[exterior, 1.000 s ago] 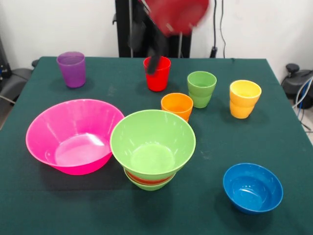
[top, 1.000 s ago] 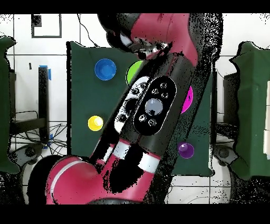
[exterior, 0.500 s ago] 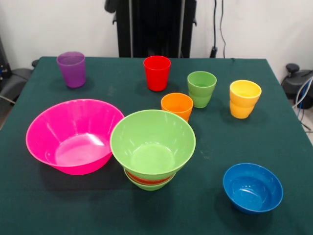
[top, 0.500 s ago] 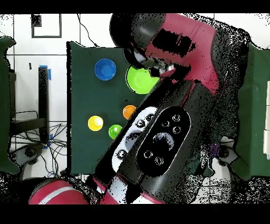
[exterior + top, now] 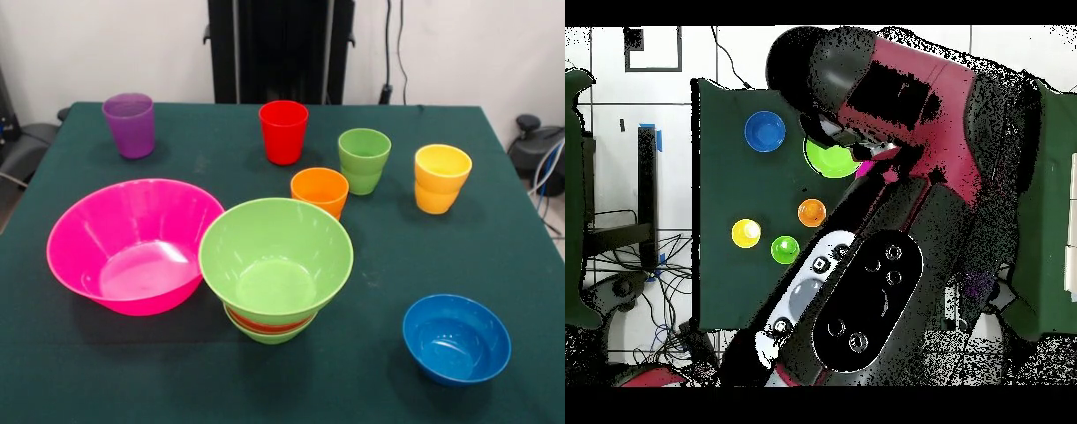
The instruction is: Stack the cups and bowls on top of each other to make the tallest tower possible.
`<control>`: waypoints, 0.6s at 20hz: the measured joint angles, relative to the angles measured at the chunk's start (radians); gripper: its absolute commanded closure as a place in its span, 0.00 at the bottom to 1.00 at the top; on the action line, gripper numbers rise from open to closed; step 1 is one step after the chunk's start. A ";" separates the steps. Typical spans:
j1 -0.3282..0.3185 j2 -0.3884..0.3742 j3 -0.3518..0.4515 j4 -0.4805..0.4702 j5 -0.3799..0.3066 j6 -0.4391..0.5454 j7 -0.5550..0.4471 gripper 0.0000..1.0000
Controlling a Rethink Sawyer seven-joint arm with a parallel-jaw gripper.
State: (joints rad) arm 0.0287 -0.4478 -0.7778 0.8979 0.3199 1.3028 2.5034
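front view: blue bowl point(image 5: 456, 338) near table point(image 5: 71, 389) edge

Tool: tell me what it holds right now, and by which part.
It cannot be told. The front view shows no tool at all, and in the overhead view the arm hides it above the large green bowl.

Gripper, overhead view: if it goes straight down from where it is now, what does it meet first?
Probably the large lime green bowl. In the overhead view the gripper appears to hang over that bowl's edge. The front view doesn't show the gripper at all, but it is high above the table.
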 measured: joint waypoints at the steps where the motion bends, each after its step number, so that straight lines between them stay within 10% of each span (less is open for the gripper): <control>1: 0.000 -0.002 0.004 0.002 -0.003 -0.005 0.000 0.00; 12: -0.001 0.005 0.058 0.037 -0.065 -0.159 0.000 0.00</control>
State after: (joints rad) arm 0.0278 -0.4431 -0.7195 0.9351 0.2544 1.1443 2.5034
